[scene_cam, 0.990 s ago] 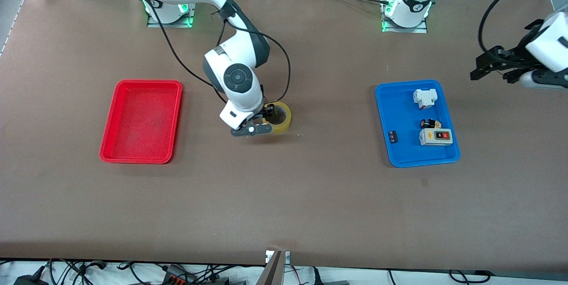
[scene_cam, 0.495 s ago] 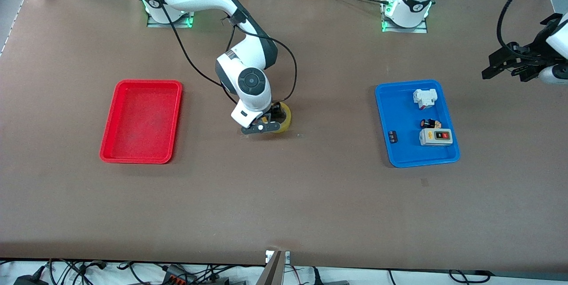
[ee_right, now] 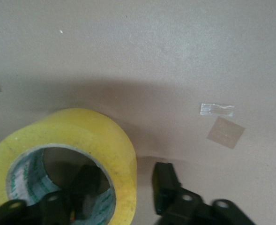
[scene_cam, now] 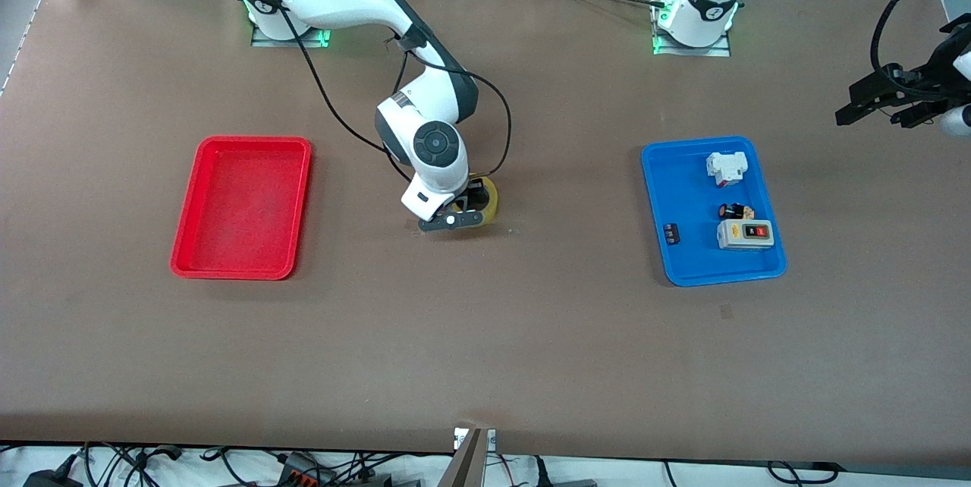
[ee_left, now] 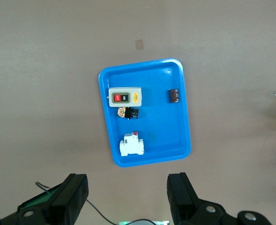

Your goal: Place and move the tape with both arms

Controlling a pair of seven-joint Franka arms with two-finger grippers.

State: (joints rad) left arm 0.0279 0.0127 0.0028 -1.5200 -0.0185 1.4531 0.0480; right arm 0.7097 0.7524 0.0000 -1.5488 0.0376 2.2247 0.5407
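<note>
The tape (scene_cam: 491, 199), a yellowish roll, lies flat on the brown table midway between the two trays. My right gripper (scene_cam: 464, 208) is down on it and closing. In the right wrist view one finger is inside the hole of the tape (ee_right: 77, 133) and the other finger (ee_right: 165, 180) is outside the wall, with a gap to it; the right gripper (ee_right: 126, 174) straddles the wall. My left gripper (scene_cam: 880, 111) is open and empty, up in the air over the table's edge at the left arm's end. In the left wrist view the left gripper (ee_left: 127, 182) shows with nothing between its fingers.
A red tray (scene_cam: 243, 206) lies empty toward the right arm's end. A blue tray (scene_cam: 658, 176) toward the left arm's end holds a white-grey switch box (scene_cam: 745, 234), a white block (scene_cam: 726, 168) and small dark parts; it also shows in the left wrist view (ee_left: 177, 122).
My right gripper slid a little toward the left arm's end and settled over the tape's wall. My left gripper drew farther out toward the left arm's end.
</note>
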